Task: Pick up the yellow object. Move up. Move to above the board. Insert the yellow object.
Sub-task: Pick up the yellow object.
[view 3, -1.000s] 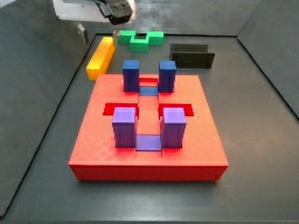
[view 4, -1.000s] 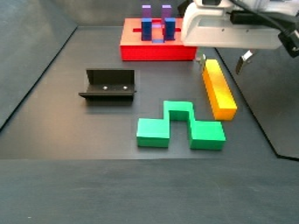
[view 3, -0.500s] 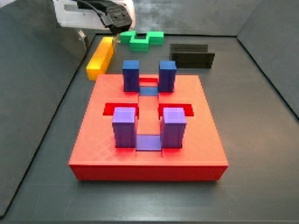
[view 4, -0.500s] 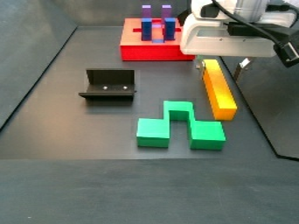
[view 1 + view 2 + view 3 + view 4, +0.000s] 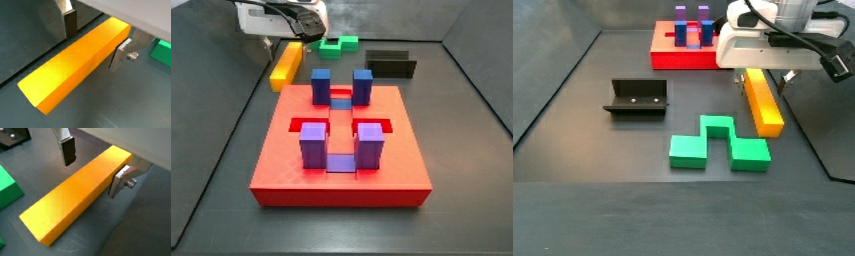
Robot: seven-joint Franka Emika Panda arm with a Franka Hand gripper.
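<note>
The pick-up step is in hand. The gripper [image 5: 95, 165] hangs open, straddling the middle of the yellow bar [image 5: 73, 203], which lies flat on the floor at about eleven o'clock from the red board [image 5: 339, 160] in a side view. Next, it likely needs to lower and close.

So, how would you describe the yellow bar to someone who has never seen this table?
Find the big red board with blue and purple posts. On the dark floor beside it lies the long yellow bar, with the gripper straddling its middle. The green block nearby is notched; the bar is plain, straight and narrow.
</note>
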